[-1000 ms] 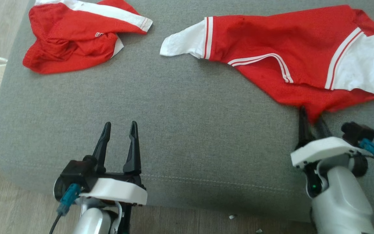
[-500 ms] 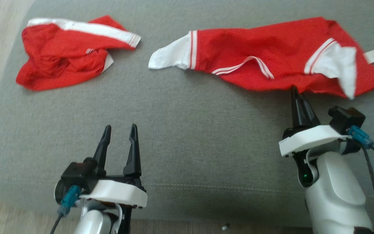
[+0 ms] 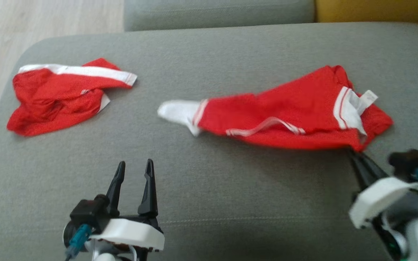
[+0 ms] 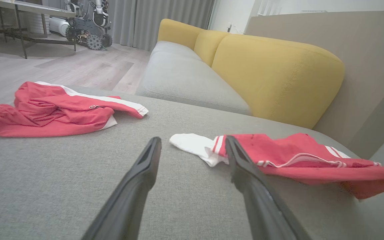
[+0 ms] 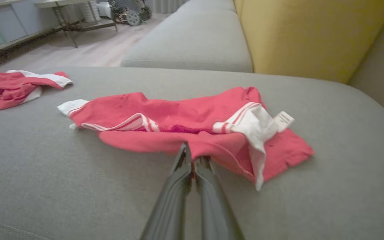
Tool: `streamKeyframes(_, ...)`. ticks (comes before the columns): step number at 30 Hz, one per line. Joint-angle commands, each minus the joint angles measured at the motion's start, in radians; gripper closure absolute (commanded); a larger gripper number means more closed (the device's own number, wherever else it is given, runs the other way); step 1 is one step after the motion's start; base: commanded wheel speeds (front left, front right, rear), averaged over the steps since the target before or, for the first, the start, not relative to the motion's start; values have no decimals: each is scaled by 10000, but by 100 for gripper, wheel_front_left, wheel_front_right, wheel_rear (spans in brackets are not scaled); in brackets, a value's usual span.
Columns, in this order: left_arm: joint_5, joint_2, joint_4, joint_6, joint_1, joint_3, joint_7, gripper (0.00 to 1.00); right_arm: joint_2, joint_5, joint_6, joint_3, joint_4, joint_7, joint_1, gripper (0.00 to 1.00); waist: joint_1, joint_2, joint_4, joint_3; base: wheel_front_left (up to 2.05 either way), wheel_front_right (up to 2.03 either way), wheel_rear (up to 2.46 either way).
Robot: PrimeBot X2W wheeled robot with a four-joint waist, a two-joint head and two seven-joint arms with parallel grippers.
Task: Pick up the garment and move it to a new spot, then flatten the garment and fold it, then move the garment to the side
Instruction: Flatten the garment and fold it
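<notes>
**Grip secured:** The right gripper (image 5: 192, 156) has clamped shut on the near hem of the red-and-white garment (image 3: 285, 112) — a second ago its fingers stood apart around that edge. The cloth, then spread wide, is now drawn into a narrower bunch right of centre in the head view, its white panel (image 3: 350, 108) flopped over and a tag (image 3: 368, 97) showing. The camera has also tilted up, so not all of that shift is the garment's. The left gripper (image 3: 135, 163) waits at lower left, jaws wide, holding nothing. A second red garment (image 3: 56, 98) lies crumpled at upper left on the grey cushion (image 3: 209, 203). The pick-up appears under way — moving, flattening and folding remain.
</notes>
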Motion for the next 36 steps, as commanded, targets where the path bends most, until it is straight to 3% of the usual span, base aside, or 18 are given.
streamKeyframes(1,-37,5,-379,54,-321,242,-78,0,-269,99,73,8,-662,233,-242,100,0,0,-49,-6,0,0,0)
streamKeyframes(7,-15,5,-371,-3,-472,102,-78,0,-221,71,73,-125,-168,287,-39,100,0,0,7,189,0,0,0)
streamKeyframes(8,-11,5,-372,-9,-527,79,-78,0,-77,83,73,-198,149,150,-73,55,0,0,31,251,0,0,0)
streamKeyframes(9,-4,5,-366,-18,-587,57,-78,0,-18,-59,73,-235,493,6,-124,0,0,0,61,304,0,0,0)
streamKeyframes(14,33,5,-282,-48,-810,-24,-78,0,645,-905,73,-799,1696,-559,-404,0,0,0,176,394,0,0,0)
streamKeyframes(21,92,5,-230,-50,-766,86,-78,0,1484,-1339,73,-1293,920,-1789,-794,0,0,0,-30,238,0,0,0)
streamKeyframes(27,43,5,-286,-41,-760,52,-78,0,1636,-1177,73,-582,407,-2732,-437,0,0,0,-158,113,0,0,0)
streamKeyframes(36,70,5,-373,-50,-812,-17,-78,0,1680,-1277,73,-154,1205,-3324,-411,0,0,0,-104,314,0,0,0)
